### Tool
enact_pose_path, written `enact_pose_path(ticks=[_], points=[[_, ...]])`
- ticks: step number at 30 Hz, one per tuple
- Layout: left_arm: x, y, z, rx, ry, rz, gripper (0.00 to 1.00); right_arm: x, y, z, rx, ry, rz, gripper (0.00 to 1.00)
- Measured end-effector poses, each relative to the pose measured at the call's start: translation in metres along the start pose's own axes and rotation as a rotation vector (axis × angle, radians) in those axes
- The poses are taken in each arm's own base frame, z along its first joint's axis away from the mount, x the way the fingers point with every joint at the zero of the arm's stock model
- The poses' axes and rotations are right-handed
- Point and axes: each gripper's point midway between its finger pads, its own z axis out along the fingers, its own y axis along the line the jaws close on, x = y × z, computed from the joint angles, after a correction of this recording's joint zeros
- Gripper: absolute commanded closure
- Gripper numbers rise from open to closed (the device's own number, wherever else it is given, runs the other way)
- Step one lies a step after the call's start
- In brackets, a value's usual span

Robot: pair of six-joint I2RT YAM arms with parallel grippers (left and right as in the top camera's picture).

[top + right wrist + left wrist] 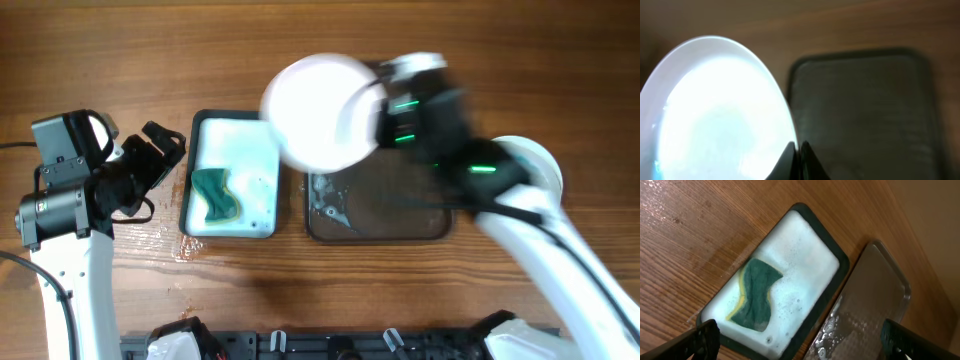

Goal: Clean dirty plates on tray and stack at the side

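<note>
My right gripper (372, 105) is shut on the rim of a white plate (320, 110) and holds it in the air over the gap between basin and tray. In the right wrist view the plate (715, 115) fills the left side, pinched at its edge by the fingers (797, 150); no smear shows on it. The dark brown tray (400, 215) lies below, wet at its left end, with no plates visible on it. It also shows in the right wrist view (865, 110) and the left wrist view (875, 295). Another white plate (535, 160) lies right of the tray, partly hidden by the arm. My left gripper (160, 160) is open and empty, left of the basin.
A basin with a dark rim (268, 225) holds soapy water and a green-yellow sponge (213, 195), left of the tray. In the left wrist view the basin rim (840, 260) and sponge (757, 295) lie between my open fingers (800, 340). The wood around the basin is wet.
</note>
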Motion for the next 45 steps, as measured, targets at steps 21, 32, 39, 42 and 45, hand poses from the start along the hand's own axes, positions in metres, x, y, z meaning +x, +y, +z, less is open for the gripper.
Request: enact_pose_path(ticks=[21, 32, 39, 42, 45], points=[[0.000, 0.000, 0.000, 0.003, 0.002, 0.000, 0.00, 0.036, -0.157, -0.094, 0.022, 0.180, 0.310, 0.44], [0.000, -0.001, 0.000, 0.003, 0.002, 0.000, 0.00, 0.079, 0.012, -0.236, -0.486, -0.087, -0.177, 0.00], [0.001, 0.000, 0.000, 0.002, 0.002, 0.000, 0.00, 0.051, -0.031, -0.195, -0.252, -0.434, -0.453, 0.00], [0.000, 0.000, 0.000, 0.003, 0.002, 0.000, 0.00, 0.088, -0.064, -0.143, -0.204, -0.472, -0.470, 0.00], [0.000, -0.001, 0.000, 0.004, 0.001, 0.000, 0.00, 0.112, -0.084, -0.107, -0.197, -0.552, -0.489, 0.00]])
